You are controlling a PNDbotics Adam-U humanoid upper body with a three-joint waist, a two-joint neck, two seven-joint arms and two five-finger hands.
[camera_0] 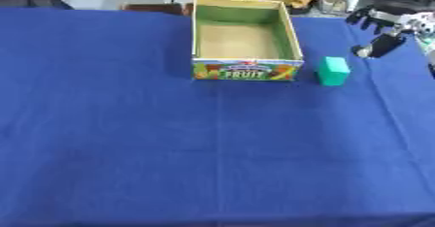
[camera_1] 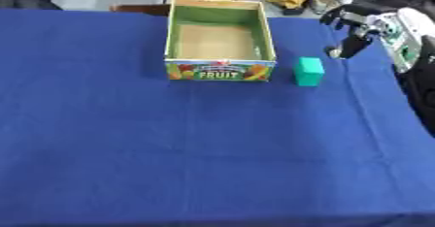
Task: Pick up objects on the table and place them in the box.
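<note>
Apparently reaching: right hand (camera_1: 357, 20), fingers relaxed and holding nothing, hangs far-right of the green block (camera_1: 309, 71) beside the empty fruit box (camera_1: 221, 71); next, descend and grasp it.

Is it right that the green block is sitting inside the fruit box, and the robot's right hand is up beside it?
Not quite. The green block sits on the blue cloth just outside the fruit box, as the left eye view shows. The right hand is up beside it.

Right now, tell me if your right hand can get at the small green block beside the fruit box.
Probably yes. The right hand hangs open above the blue cloth, just right of and beyond the small green block, with only bare cloth between them. The cardboard fruit box stands on the block's other side.
</note>
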